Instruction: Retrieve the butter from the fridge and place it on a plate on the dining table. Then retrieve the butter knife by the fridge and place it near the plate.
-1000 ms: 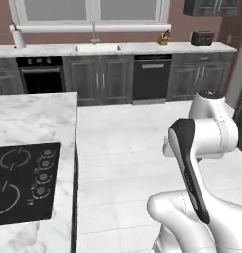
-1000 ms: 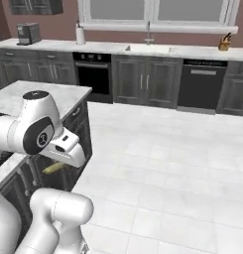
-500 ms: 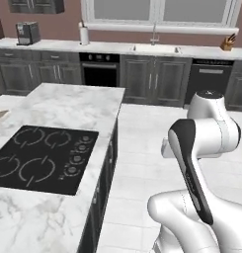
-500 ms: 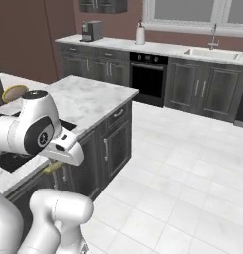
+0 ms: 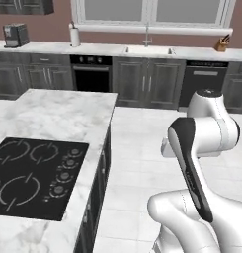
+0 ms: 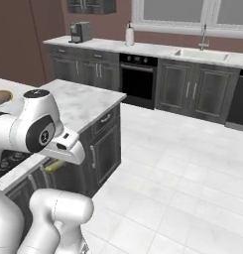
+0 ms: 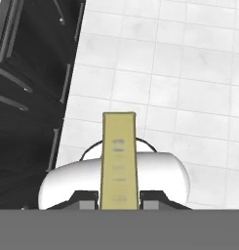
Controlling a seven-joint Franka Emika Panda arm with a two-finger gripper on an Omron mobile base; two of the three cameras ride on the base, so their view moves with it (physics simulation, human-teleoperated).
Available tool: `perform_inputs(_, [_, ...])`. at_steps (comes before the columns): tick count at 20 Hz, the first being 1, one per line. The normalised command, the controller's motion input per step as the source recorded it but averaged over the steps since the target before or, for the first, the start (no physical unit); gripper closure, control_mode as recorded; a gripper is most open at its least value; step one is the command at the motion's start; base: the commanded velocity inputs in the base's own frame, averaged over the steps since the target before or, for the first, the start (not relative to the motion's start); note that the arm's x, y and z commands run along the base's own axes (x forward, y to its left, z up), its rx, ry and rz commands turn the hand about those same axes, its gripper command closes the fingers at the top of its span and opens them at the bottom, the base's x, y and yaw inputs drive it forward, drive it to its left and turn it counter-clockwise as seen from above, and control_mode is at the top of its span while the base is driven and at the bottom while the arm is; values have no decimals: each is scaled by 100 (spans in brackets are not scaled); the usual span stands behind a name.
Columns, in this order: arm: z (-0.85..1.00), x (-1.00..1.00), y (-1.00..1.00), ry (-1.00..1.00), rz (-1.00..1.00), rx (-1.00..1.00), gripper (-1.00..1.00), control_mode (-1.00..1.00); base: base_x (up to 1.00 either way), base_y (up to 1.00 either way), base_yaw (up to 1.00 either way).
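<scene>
The jaws are clamped on the butter (image 7: pixel 119 161), a pale yellow stick that rises from the bottom centre of the hand view over white floor tiles (image 7: pixel 189 73). In the right base view its yellow end pokes out under the arm at lower left, beside the dark cabinets (image 6: pixel 105 149) of the marble desk (image 6: pixel 78 106).

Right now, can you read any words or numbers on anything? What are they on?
No text here can be read.
The butter, clamped in the gripper: a column of small grey marks down its face, too blurred to read.
The black cooktop on the marble counter: ring outlines and knobs, no letters.
The coffee machine: no legible label.
</scene>
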Motion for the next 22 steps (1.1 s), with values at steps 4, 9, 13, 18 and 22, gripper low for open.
perform_inputs(4, [0,0,0,0,0,0,100,100,60,-40,-6])
perform_inputs(9, [0,0,0,0,0,0,100,100,98,-52,-27])
perform_inputs(13, [0,0,0,0,0,0,100,100,100,-57,-30])
perform_inputs(18, [0,0,0,0,0,0,100,100,100,-59,-16])
perform_inputs(22, [0,0,0,0,0,0,100,100,100,-26,-4])
